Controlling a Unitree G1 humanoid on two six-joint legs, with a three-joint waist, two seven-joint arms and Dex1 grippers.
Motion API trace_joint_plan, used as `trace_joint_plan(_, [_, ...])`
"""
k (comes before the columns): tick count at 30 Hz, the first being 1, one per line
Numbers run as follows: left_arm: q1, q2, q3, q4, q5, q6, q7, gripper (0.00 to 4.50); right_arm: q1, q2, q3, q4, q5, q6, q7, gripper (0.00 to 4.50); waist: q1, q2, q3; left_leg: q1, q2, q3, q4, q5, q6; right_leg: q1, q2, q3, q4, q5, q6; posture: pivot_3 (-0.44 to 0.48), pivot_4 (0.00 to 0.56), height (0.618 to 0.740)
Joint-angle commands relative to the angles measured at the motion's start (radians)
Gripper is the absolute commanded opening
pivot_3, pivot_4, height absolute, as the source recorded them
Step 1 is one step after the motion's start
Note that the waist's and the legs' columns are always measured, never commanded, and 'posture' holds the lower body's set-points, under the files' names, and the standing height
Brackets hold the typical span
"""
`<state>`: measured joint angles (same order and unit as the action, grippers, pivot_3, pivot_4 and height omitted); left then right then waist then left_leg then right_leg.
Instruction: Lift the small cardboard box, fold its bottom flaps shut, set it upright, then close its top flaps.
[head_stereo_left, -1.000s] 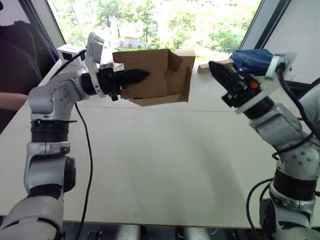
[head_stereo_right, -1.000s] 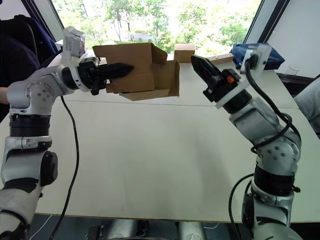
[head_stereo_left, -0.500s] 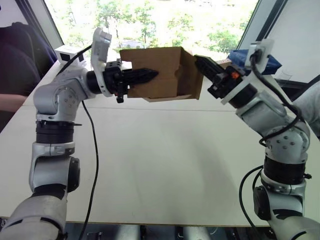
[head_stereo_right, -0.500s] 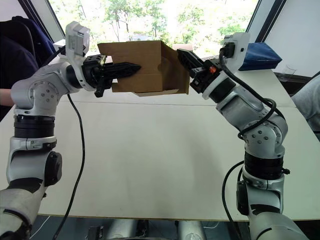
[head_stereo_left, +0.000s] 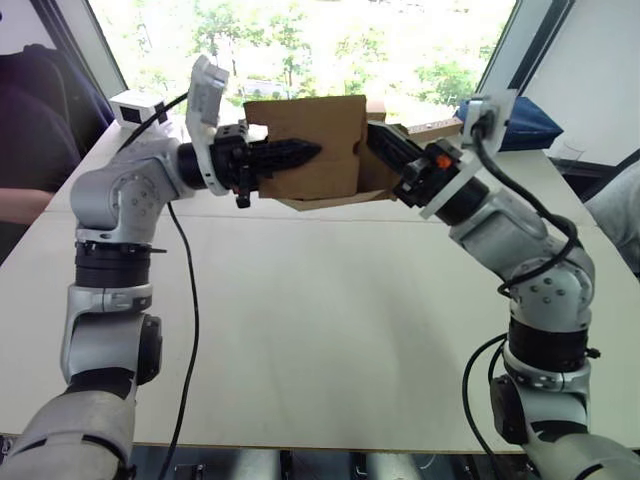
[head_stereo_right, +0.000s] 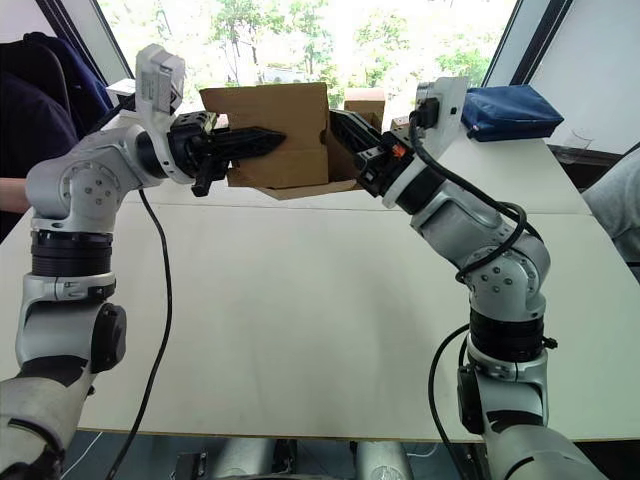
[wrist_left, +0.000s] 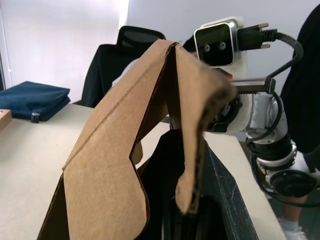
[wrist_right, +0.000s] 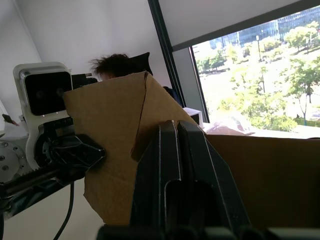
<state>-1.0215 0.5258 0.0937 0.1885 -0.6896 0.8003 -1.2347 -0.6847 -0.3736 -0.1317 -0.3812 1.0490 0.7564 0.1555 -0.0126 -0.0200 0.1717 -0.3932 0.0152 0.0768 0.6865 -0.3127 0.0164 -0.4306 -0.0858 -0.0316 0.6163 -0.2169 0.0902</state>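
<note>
The small cardboard box (head_stereo_left: 318, 135), plain brown, hangs on its side above the far half of the table. My left gripper (head_stereo_left: 303, 152) is shut on its near wall, one black finger (wrist_left: 222, 200) lying along the cardboard (wrist_left: 107, 170). My right gripper (head_stereo_right: 338, 122), fingers (wrist_right: 177, 150) pressed together and shut, pushes into the box's right end. The flaps there are not all folded inward: the far flap sticks out to the right, and one lower flap (head_stereo_left: 335, 199) sticks out below. I cannot tell whether these are the bottom flaps or the top flaps. The other end is hidden behind my left wrist.
The pale table (head_stereo_left: 320, 330) stretches below both arms. At the back lie a blue pouch (head_stereo_left: 522, 120), a wooden strip (head_stereo_left: 440, 128), a small brown cube box (head_stereo_right: 366, 100) and a white box (head_stereo_left: 138, 105). A person's arm (head_stereo_left: 20, 203) rests at the left edge.
My right gripper has swung left from well clear of the box into its right end. My left gripper kept hold and shifted the box slightly right.
</note>
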Motion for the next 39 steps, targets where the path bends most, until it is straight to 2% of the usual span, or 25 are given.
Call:
trace_joint_plan(1, [-0.004,-0.019,0.01,-0.077,-0.082,0.054,-0.005,0.0,-0.003,0.023,0.032,-0.055,-0.002,-0.002,0.023,0.06,-0.001,0.0,0.0,0.0,0.0,0.0,0.0,0.0,0.0,0.0,0.0,0.0,0.0,0.0,0.0,0.0,0.15,0.74])
trace_joint_plan(8, [0.019,-0.006,0.001,-0.103,-0.105,0.088,-0.006,0.0,0.007,0.036,0.041,-0.061,-0.031,-0.009,0.036,0.06,-0.003,0.0,0.0,0.001,0.0,0.0,0.0,0.0,-0.001,0.0,0.001,0.0,0.001,0.0,0.0,0.0,0.15,0.74])
trace_joint_plan(15, [0.016,-0.018,-0.012,-0.075,-0.06,0.039,0.025,0.0,0.033,0.031,0.027,-0.101,-0.001,-0.005,0.052,0.06,0.0,0.0,0.0,0.0,0.0,0.0,0.0,0.0,-0.001,0.0,0.001,0.0,0.0,0.0,0.0,0.0,0.15,0.74])
trace_joint_plan(19, [0.017,-0.006,-0.042,-0.031,-0.004,-0.021,0.015,0.0,0.077,-0.03,-0.013,-0.14,0.042,0.012,0.099,0.06,0.002,0.0,0.0,0.0,0.0,0.0,0.0,0.0,-0.001,0.0,0.0,0.0,0.0,0.0,0.0,0.0,0.15,0.74])
trace_joint_plan(26, [0.01,0.004,-0.044,0.003,0.014,-0.051,-0.004,0.0,0.124,-0.156,-0.105,-0.163,0.13,0.046,0.145,0.06,0.001,0.0,0.0,0.001,0.001,0.0,0.0,0.0,-0.001,0.0,0.001,0.0,0.0,0.0,0.0,0.0,0.15,0.74])
trace_joint_plan(33, [0.003,0.0,-0.039,0.012,0.019,-0.051,-0.007,0.0,0.287,-0.286,-0.2,-0.197,0.226,0.094,0.183,0.06,0.007,0.0,0.0,0.0,0.001,0.0,0.0,0.0,-0.001,0.0,0.001,0.0,0.0,0.0,0.0,0.0,0.15,0.74])
trace_joint_plan(36, [-0.002,-0.002,-0.038,0.01,0.014,-0.046,-0.006,0.0,0.377,-0.31,-0.207,-0.204,0.19,0.079,0.192,0.06,0.005,0.0,0.0,0.0,0.001,0.0,0.0,0.0,0.0,0.0,0.001,0.0,-0.001,0.0,0.0,0.0,0.15,0.74])
trace_joint_plan(39, [-0.008,-0.004,-0.037,0.012,0.012,-0.042,-0.006,0.0,0.4,-0.309,-0.159,-0.214,0.134,0.066,0.195,0.06,0.0,0.0,0.0,0.001,0.0,0.0,0.0,0.0,0.0,0.0,0.001,0.001,-0.001,0.0,0.0,0.0,0.15,0.74])
